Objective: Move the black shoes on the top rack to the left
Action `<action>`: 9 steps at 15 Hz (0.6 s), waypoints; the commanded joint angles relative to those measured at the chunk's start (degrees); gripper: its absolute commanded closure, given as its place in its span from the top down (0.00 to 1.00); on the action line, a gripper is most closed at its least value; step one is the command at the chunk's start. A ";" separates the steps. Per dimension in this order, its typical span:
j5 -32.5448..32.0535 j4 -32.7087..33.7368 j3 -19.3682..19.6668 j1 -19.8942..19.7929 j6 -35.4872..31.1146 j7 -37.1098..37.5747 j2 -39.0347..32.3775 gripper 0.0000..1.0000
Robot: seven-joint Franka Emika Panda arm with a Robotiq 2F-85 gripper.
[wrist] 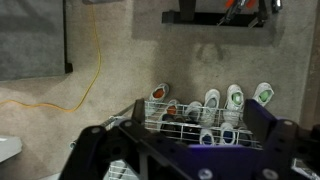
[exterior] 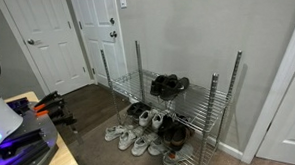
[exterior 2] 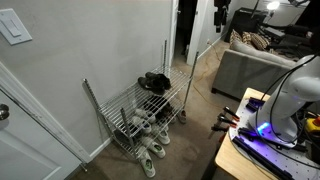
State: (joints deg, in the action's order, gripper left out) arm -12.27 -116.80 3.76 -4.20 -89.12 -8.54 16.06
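Observation:
The black shoes (exterior: 169,86) sit as a pair on the top rack (exterior: 193,102), the upper wire shelf of a chrome shoe rack by the wall. They show in both exterior views (exterior 2: 154,81), near the middle of the top rack (exterior 2: 125,104). My gripper (exterior: 52,103) hangs above the rack, away from the table's edge. In the wrist view the gripper (wrist: 190,150) is open and empty, its fingers framing the rack from a distance. There the black shoes cannot be picked out with certainty.
Several white and grey sneakers (exterior: 140,131) lie on the floor and lower shelf; they also show in the wrist view (wrist: 212,100). White doors (exterior: 50,37) stand behind. A grey sofa (exterior 2: 250,70) and a yellow cable (wrist: 95,70) are nearby.

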 commanded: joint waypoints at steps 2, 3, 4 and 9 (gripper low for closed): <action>-1.84 -0.93 -0.59 0.42 -2.09 2.75 -0.30 1.00; -2.07 -1.10 -0.76 0.42 -3.24 3.70 -0.51 1.00; -2.56 -1.09 -1.00 0.41 -4.02 4.63 -0.91 1.00; -3.38 1.24 -1.39 0.34 -10.17 7.92 -6.80 1.00</action>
State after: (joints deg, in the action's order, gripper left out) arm -14.32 -117.25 2.55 -4.02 -96.56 -2.99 13.44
